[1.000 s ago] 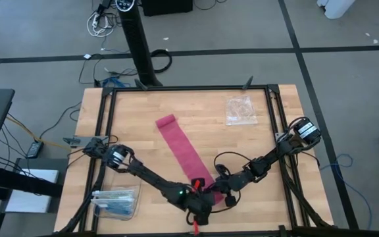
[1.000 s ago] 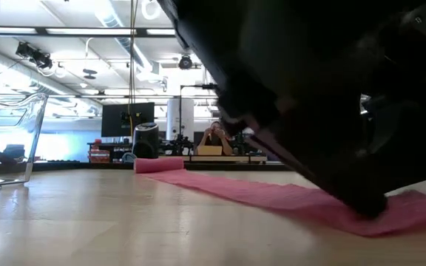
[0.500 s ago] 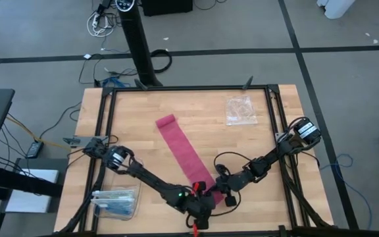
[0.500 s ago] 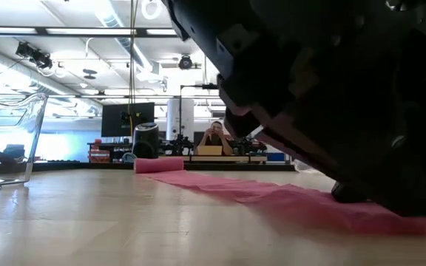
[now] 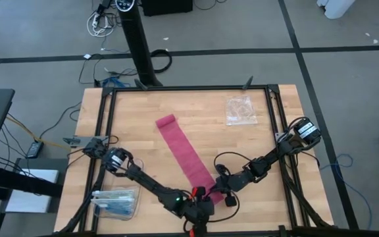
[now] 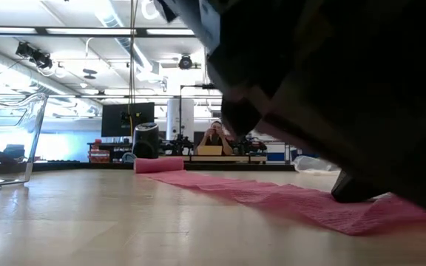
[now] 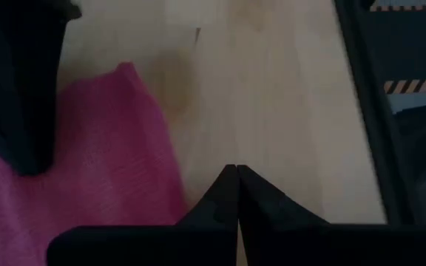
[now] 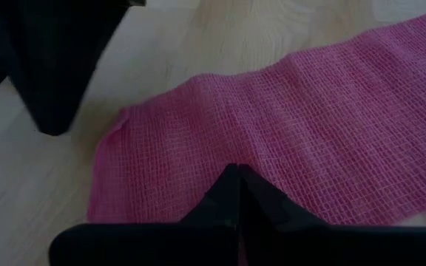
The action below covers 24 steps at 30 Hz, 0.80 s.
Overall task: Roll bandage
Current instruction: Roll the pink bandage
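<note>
Both my claws are pressed together: right gripper (image 8: 237,171) pinning the bandage (image 5: 186,155), left gripper (image 7: 237,171) just beside its end.

Left arm: reaches from its base at the table's left edge diagonally toward the near edge, stretched long and low over the wood
Left gripper (image 7: 237,193): at the near middle of the table, fingers pressed together into a single point, holding nothing
Right arm: runs from its base at the table's right edge toward the near middle, bent at the elbow and kept low
Right gripper (image 8: 237,193): just beside the left gripper, fingers shut tip to tip, empty
Both grippers: close together, tips pointing toward each other
</note>
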Each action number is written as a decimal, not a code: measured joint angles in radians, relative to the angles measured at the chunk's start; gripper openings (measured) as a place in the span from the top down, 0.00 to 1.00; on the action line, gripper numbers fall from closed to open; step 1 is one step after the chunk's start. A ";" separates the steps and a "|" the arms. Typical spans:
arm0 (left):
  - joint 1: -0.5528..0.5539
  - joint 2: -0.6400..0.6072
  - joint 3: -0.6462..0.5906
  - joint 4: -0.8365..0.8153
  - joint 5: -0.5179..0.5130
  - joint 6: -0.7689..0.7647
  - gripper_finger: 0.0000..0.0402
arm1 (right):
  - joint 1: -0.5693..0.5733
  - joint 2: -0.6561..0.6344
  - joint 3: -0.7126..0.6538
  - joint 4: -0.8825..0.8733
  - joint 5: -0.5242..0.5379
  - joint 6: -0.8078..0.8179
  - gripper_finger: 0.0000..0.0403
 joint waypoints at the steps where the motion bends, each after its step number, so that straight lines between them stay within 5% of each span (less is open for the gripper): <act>1: -0.004 0.000 0.012 -0.005 -0.013 0.009 0.98 | 0.000 0.000 0.000 0.000 0.000 0.000 1.00; 7: -0.007 -0.026 0.048 -0.078 -0.118 0.044 0.98 | 0.000 0.000 0.000 0.000 0.002 0.000 1.00; 24: 0.046 -0.011 0.038 -0.143 0.043 0.078 0.70 | 0.002 0.000 0.000 0.000 0.003 -0.001 1.00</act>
